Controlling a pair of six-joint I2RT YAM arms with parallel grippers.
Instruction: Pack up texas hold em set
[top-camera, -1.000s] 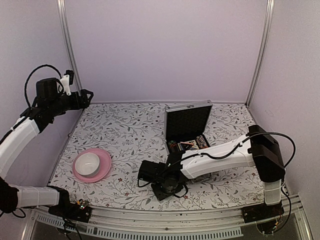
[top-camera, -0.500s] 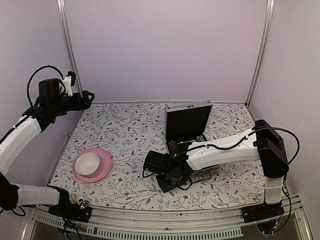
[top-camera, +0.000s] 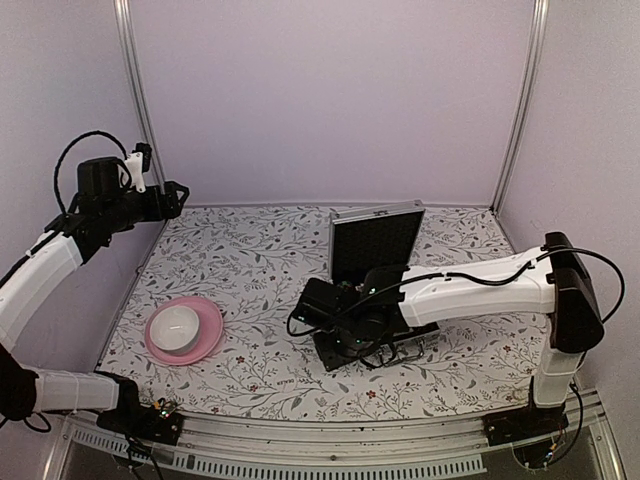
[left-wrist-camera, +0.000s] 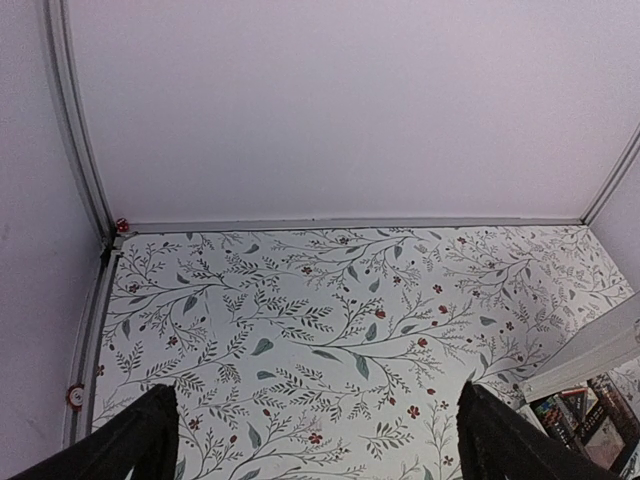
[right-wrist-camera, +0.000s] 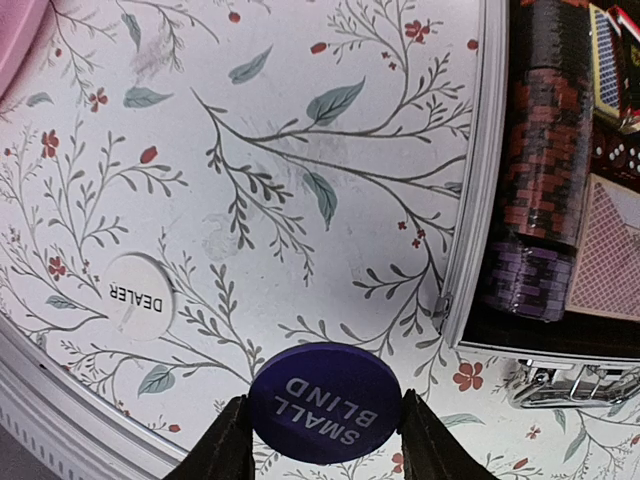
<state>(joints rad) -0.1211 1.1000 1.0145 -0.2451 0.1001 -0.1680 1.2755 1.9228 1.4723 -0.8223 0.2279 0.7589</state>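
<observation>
Right wrist view: the right gripper is clamped on a blue disc printed SMALL BLIND, one finger on each side of its edge, holding it over the floral counter. Just beside it, on the view's right, is the silver aluminium case, open. Its black tray holds a row of red-and-black striped poker chips, a short row of purple chips and a card deck with a pink patterned back. A white DEALER button lies flat on the counter, apart from the disc and well clear of the case.

From the top external camera the case stands right of the counter's middle with its lid upright, and the right arm reaches across its front. A pink plate carrying a white bowl sits toward the front left corner.

The left gripper hangs high over the back left corner, fingers spread wide with nothing between them.
</observation>
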